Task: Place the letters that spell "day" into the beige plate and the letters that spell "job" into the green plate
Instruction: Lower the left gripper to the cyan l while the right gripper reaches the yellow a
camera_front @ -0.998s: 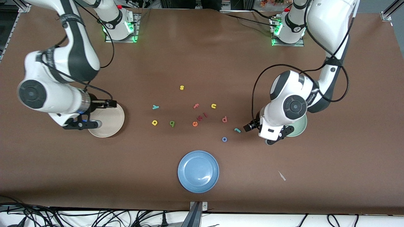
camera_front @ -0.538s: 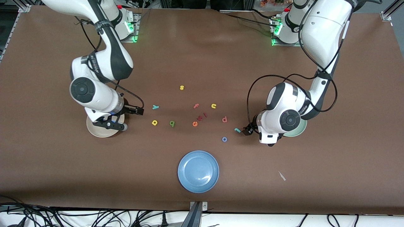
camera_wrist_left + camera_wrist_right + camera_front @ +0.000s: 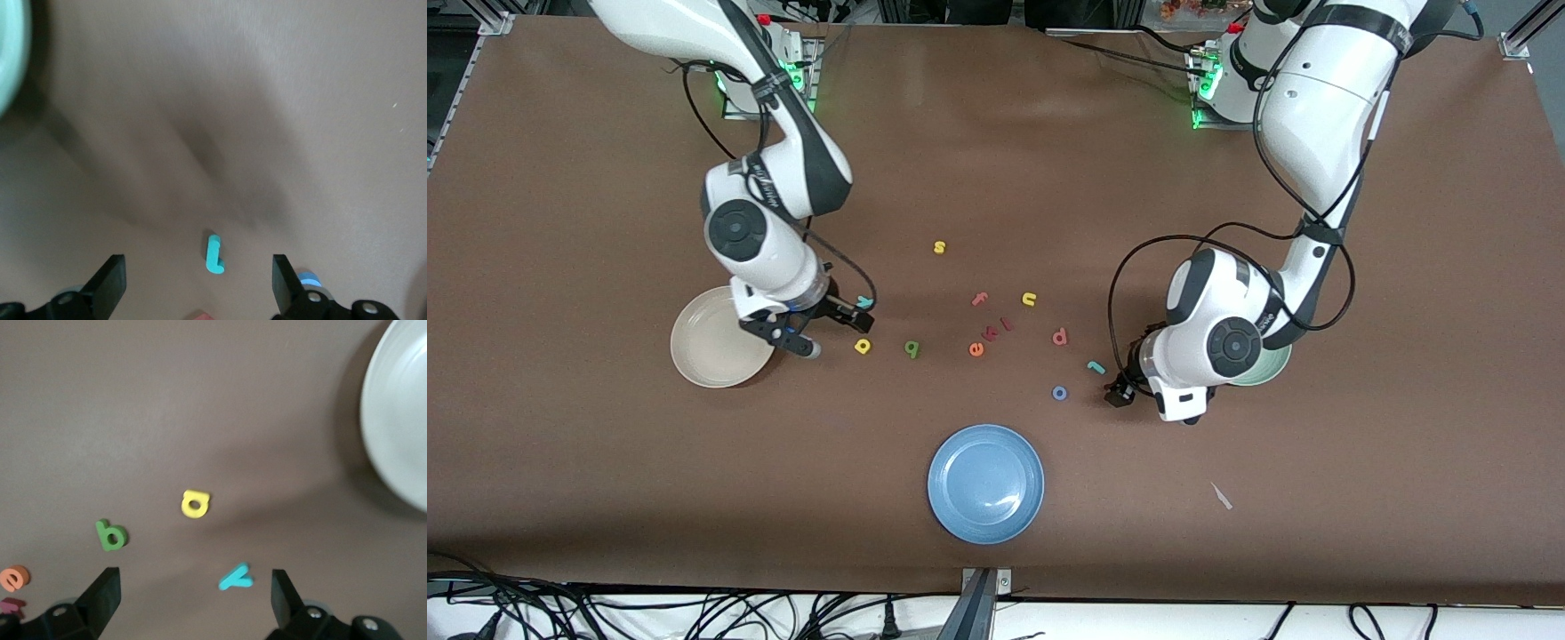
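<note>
My right gripper (image 3: pixel 845 314) hangs open low over the teal "y" (image 3: pixel 864 302). In the right wrist view the "y" (image 3: pixel 235 577) lies between the open fingers (image 3: pixel 283 597), closer to one of them. The yellow "a" (image 3: pixel 863 346) and dark green "b" (image 3: pixel 912 349) lie just nearer the camera. The beige plate (image 3: pixel 707 351) sits beside that arm. My left gripper (image 3: pixel 1119 394) is open by the teal "j" (image 3: pixel 1096 366), which shows between its fingers (image 3: pixel 285 283) in the left wrist view. The blue "o" (image 3: pixel 1059 392) and pinkish-red "d" (image 3: pixel 1060 337) lie close by. The left arm partly covers the green plate (image 3: pixel 1276 363).
A blue plate (image 3: pixel 985 483) sits near the table's front edge. Other loose letters lie mid-table: a yellow "s" (image 3: pixel 939 247), a pink "f" (image 3: pixel 979 299), a yellow "u" (image 3: pixel 1029 299) and an orange "e" (image 3: pixel 976 349). A small white scrap (image 3: pixel 1221 496) lies toward the left arm's end.
The right arm swung from over the beige plate across to the "y", uncovering the plate. The left gripper shifted slightly toward the front camera, beside the "j".
</note>
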{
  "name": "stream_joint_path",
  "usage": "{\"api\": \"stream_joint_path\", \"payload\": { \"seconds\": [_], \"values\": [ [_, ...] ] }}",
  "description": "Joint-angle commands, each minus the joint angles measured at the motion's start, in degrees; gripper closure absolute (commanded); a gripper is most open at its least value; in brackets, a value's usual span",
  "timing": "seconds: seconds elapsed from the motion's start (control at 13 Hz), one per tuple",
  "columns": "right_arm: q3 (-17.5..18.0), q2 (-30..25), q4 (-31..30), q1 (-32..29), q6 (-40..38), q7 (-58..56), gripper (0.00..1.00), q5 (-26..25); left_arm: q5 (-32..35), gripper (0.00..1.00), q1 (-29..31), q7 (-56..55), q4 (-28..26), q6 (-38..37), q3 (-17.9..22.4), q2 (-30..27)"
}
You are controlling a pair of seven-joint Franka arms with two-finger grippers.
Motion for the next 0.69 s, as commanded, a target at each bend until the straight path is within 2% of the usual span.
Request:
{"api": "stream_joint_path", "payload": {
  "seconds": [0.0,0.15,0.31,0.54,0.61],
  "values": [
    [-0.41,3.04,0.03,1.22,4.45,3.70,0.00,-0.33,-1.64,0.09,-1.42,-3.75,1.95,0.47,0.23,2.08],
    [-0.41,5.23,1.34,1.22,5.33,3.70,0.01,-0.15,-1.03,0.24,-3.18,-3.85,1.78,0.47,0.32,2.78],
    [-0.50,6.38,2.67,0.96,5.34,3.70,0.01,-0.15,-1.46,0.45,-2.93,-3.67,1.86,1.08,0.23,3.40],
    [-0.50,7.26,3.10,0.69,5.25,3.18,0.01,-0.24,-1.20,0.45,-2.49,-3.23,1.86,1.09,0.23,3.40],
    [-0.59,7.96,3.46,0.69,5.25,2.92,0.01,-0.15,-1.20,0.53,-2.49,-3.23,1.86,1.09,0.23,3.49]
  ]
}}
